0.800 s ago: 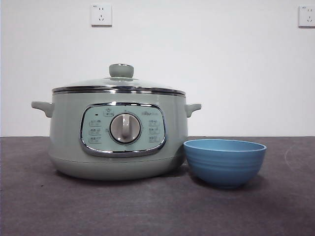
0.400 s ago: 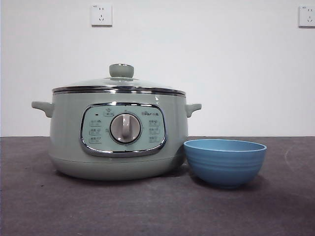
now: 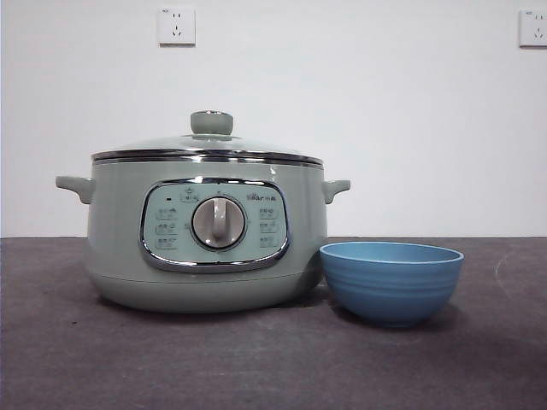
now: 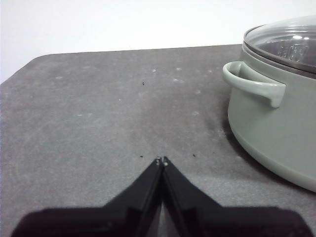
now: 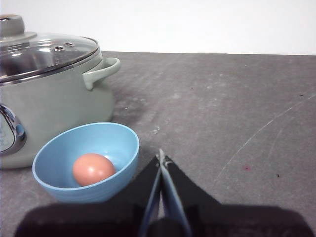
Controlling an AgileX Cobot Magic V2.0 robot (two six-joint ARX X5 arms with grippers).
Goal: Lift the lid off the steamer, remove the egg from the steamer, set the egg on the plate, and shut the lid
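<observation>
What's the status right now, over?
Left gripper shut, empty, waiting beside the steamer. Right gripper shut, empty, near the plate. Egg in plate, lid on steamer. Nothing in the way.

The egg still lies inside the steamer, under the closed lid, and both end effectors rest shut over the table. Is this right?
Not quite. The right wrist view shows the egg in the plate, not in the steamer. The rest holds: the lid is closed, and the left end effector and right end effector are shut over the table.
</observation>
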